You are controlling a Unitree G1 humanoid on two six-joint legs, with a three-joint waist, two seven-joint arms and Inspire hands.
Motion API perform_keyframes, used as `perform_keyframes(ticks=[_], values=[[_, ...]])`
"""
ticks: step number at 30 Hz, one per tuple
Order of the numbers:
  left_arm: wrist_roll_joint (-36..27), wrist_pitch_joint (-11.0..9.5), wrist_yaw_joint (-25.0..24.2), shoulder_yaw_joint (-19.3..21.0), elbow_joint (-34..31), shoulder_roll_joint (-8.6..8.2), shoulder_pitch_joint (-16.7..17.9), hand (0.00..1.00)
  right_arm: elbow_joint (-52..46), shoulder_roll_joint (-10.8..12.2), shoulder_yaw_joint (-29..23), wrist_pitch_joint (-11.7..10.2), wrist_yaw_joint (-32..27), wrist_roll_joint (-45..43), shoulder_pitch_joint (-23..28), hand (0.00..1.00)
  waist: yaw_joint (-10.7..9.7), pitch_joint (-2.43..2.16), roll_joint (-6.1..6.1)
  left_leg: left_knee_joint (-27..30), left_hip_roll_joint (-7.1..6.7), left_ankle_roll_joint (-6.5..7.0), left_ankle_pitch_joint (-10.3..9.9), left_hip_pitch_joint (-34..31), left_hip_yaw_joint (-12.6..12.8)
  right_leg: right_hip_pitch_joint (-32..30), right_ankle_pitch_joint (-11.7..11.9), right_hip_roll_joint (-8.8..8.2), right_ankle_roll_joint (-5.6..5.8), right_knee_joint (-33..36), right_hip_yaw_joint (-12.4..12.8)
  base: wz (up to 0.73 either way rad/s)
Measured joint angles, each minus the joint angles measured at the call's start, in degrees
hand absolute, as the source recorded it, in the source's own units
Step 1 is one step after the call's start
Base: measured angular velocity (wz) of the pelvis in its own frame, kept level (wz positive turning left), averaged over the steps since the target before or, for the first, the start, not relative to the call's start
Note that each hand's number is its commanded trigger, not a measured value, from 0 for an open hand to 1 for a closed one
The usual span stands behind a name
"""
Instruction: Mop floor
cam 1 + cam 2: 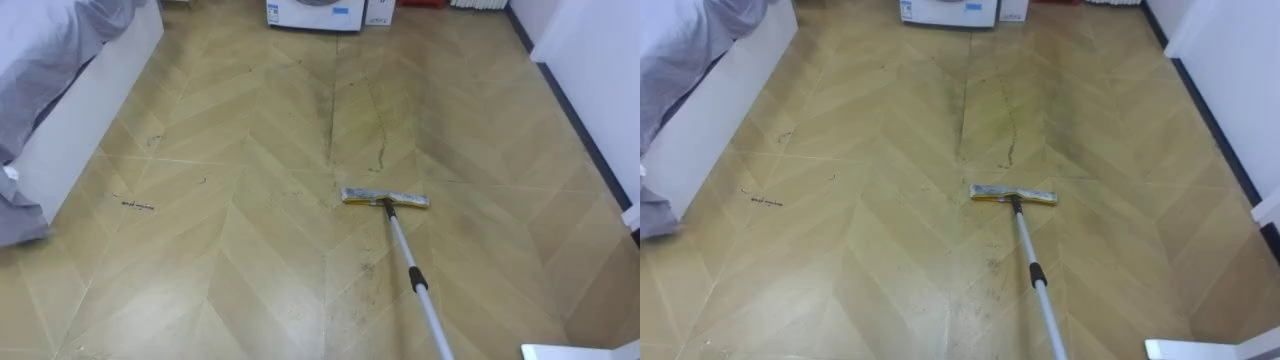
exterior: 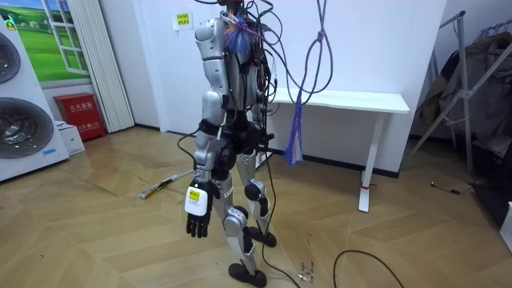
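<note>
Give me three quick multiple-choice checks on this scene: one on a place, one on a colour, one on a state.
1. Where is the mop head?
A. flat on the floor
B. in a bucket
C. hung on a wall hook

2. What colour is the bedding at the left?
A. red
B. green
C. grey

3. The left hand is:
A. shut on the mop handle
B. hanging open, empty
C. pressed flat on a door

Answers:
1 A: the mop head lies flat on the boards, and its handle runs toward the lower right of the eye views.
2 C: the folds draped over the white frame are grey.
3 B: in the room view it hangs at the robot's side with its fingers relaxed and nothing in them.
</note>
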Motion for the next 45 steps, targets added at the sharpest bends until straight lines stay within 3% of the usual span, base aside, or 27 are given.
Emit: perform_keyframes(ticks=[7,24,27,36,42,45], values=[[-0.07,0.03,-1.24,-0.56,0.34,-0.02,1.07,0.0,0.15,-0.02,-0.11,0.01,0.01,0.08,0.45,1.0,0.05,0.08,0.12,-0.23,0.02,0.0,0.0,0.39,0.07,0.25,0.0,0.01,0.0,-0.11,0.11,0.0],[1.21,0.6,-1.58,-1.43,1.14,0.27,-0.6,0.0,-0.02,-0.02,-0.5,0.56,0.2,0.04,-0.46,1.0,-0.59,0.19,0.51,-0.08,0.0,0.0,-0.01,-0.72,0.06,-0.72,-0.16,-0.02,0.07,-0.13,-0.2,0.0],[1.18,1.3,-2.07,-2.37,1.13,0.29,-1.14,0.0,-0.24,0.05,-0.21,1.48,-0.01,0.06,-1.71,1.0,-1.07,-0.03,0.83,1.05,-0.01,0.0,0.0,-3.07,0.06,-2.76,-0.15,-0.11,0.05,0.24,-0.33,0.0],[1.13,0.26,-2.46,-4.38,3.43,0.06,-6.6,0.0,0.63,0.42,0.04,1.72,-3.37,0.13,-4.55,1.0,-1.31,0.35,1.12,5.09,-0.3,0.0,0.0,-11.7,0.27,-11.13,-0.45,-0.88,-0.3,4.22,-0.51,0.02],[1.06,-1.34,-0.84,-4.74,4.06,-0.28,-9.38,0.0,0.69,0.42,0.05,1.01,-7.06,1.36,-5.91,1.0,-1.23,0.87,2.09,10.21,-0.98,0.01,0.0,-21.84,0.14,-22.2,-1.13,-2.13,-0.69,10.85,-0.24,0.0],[1.08,-1.46,0.78,-4.65,5.09,-0.26,-9.8,0.0,1.67,0.49,0.0,0.87,-8.99,1.69,-5.93,1.0,-1.09,1.0,2.28,14.7,-1.34,-0.26,-0.34,-28.44,0.29,-29.59,-2.72,-3.09,-1.55,16.69,-0.06,0.01]])
